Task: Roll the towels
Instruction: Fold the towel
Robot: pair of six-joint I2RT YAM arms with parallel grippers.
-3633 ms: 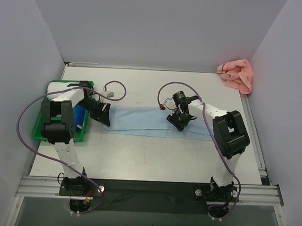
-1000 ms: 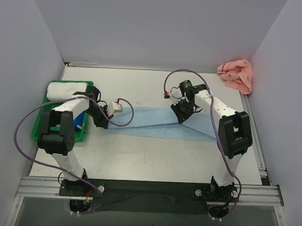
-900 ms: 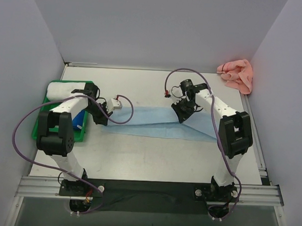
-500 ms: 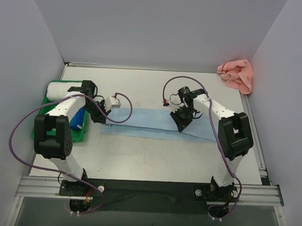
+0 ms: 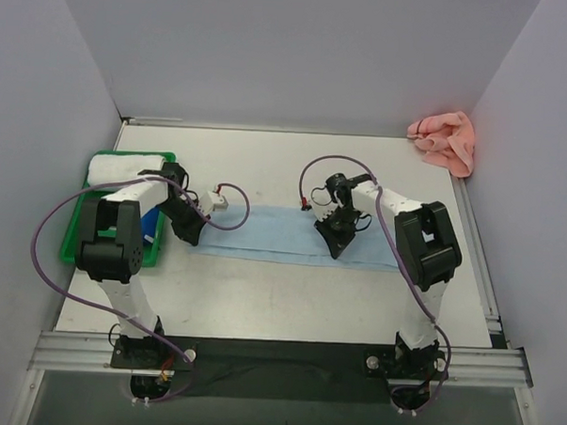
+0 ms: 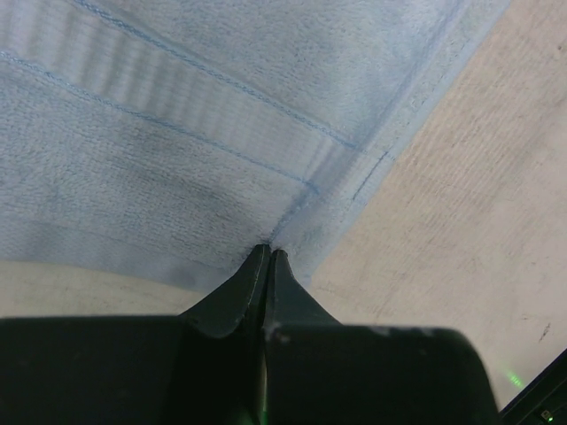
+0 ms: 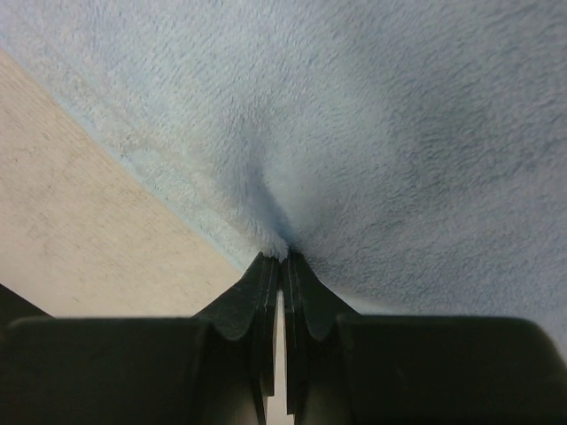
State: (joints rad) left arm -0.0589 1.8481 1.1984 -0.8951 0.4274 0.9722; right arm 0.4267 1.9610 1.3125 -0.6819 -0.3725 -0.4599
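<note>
Light blue towel (image 5: 273,237) lies flat as a long strip across the middle of the tabletop (image 5: 289,302), running left to right between the two arms. Both ends are down on the surface and no part is rolled.

Left fingers (image 6: 232,299) are pressed together and pinch the towel's left end. In the left wrist view the tips bite a small fold right by the stitched hem at the corner, with bare tabletop just beside it.

Right fingers (image 7: 255,297) are also closed and pinch the same towel right of its middle. The right wrist view shows a small tuft of cloth drawn up into the tips, near the towel's edge, with tabletop showing on the left.

Salmon pink towel (image 5: 445,142) sits bunched and unrolled in the far right corner against the wall, well apart from both arms.

Green tray (image 5: 73,246) is at the left edge of the tabletop, beside the left arm. A white roll (image 5: 125,168) lies across its far end. Something blue (image 5: 152,227) shows in the tray, partly hidden by the arm, so I cannot tell what it is.
</note>
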